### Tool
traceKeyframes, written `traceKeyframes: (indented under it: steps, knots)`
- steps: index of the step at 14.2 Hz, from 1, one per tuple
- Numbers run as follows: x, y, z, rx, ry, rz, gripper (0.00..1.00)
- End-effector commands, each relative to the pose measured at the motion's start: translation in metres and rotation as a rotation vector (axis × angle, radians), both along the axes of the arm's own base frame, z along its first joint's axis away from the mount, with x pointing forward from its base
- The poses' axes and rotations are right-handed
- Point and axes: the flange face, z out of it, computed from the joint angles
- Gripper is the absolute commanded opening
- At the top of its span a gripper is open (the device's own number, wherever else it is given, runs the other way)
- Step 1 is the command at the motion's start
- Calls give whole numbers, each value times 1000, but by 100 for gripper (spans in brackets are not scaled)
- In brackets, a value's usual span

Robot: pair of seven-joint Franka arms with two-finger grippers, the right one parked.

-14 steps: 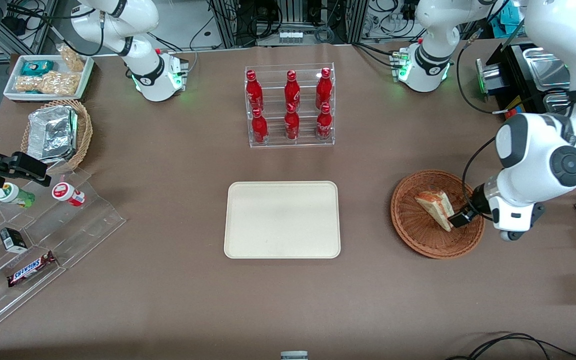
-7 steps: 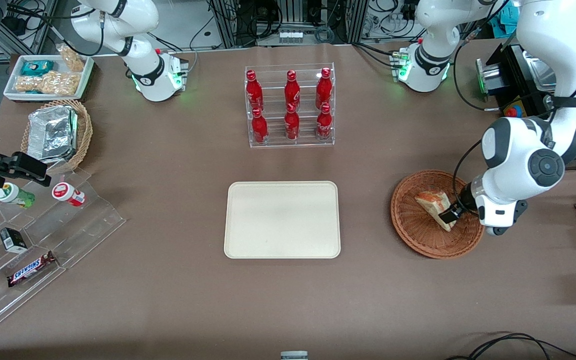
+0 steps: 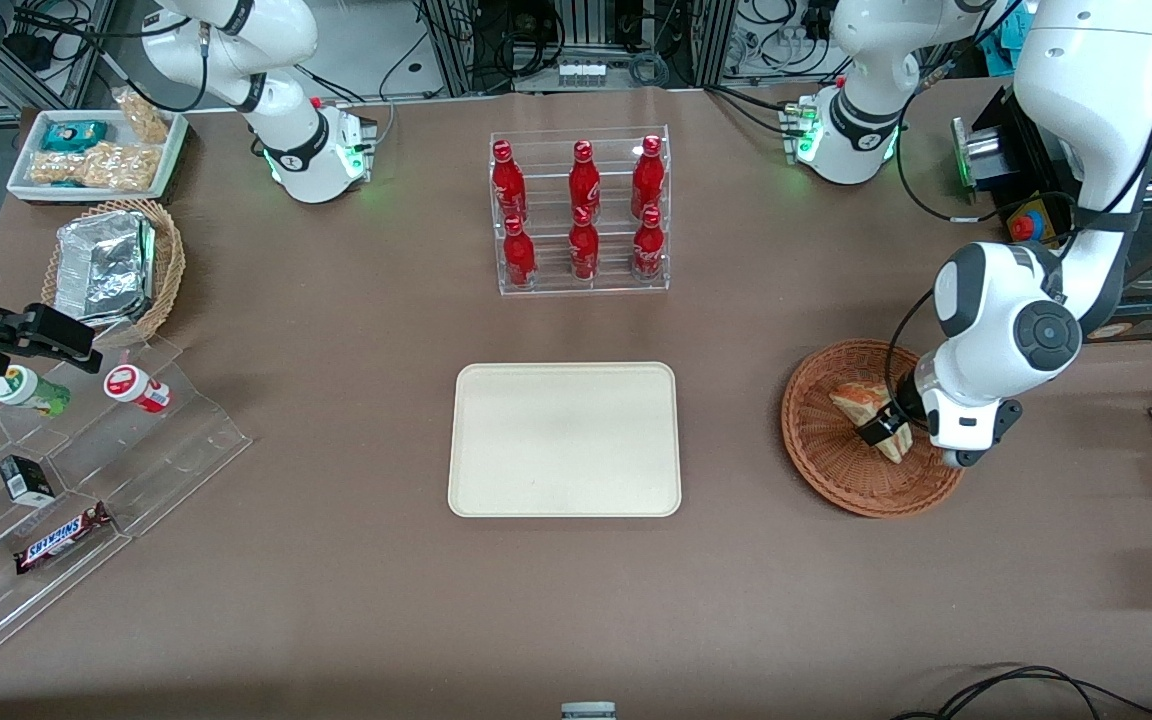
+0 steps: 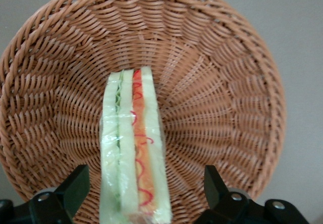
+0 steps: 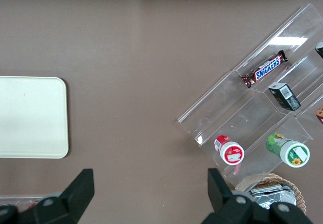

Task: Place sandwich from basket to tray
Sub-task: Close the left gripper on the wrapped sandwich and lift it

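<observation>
The sandwich is seen standing on edge inside the basket, wrapped in what looks like thin clear film, its pale bread slices and its red-orange and green filling turned toward the wrist camera. In the front view the sandwich lies near the middle of the basket. The gripper is still above the basket, coming down over the wedge, and in the wrist view its fingers are held wide apart, one on each flat bread face, with a clear gap on both sides; nothing is clasped yet. The tray lies flat beside the basket, toward the parked arm's end of the table, well apart from it.

The sandwich is judged to be light, soft and easily crushed, and the film may prove slippery. A hold is best taken across the two broad bread faces, low on the thick part of the wedge and not at its thin tip, so that the layers are pressed together instead of sheared. Only gentle pressure would be wanted; a hard squeeze could force the filling out or leave the bread dented. The basket itself is likely light, so it could be dragged if the wedge is caught on the weave during the lift.
</observation>
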Motion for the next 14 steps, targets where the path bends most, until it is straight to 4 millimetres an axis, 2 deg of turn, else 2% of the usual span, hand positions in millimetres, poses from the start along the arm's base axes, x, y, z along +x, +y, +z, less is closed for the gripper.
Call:
traceKeyframes:
  steps: [1,3,4,5,7,8,11,14]
  knots:
    - [-14,-2,-15,28,20,-12,100]
    - [-16,-1,-19,29,31,-11,99]
    - [-17,-2,-22,28,35,-7,82]
    - [-16,-2,-22,30,37,19,52]
    - [-14,-2,-19,33,35,40,10]
    - [-13,-1,-16,33,32,43,5]
    - [-8,-2,-6,37,28,41,2]
    - [2,-15,21,53,49,7,1]
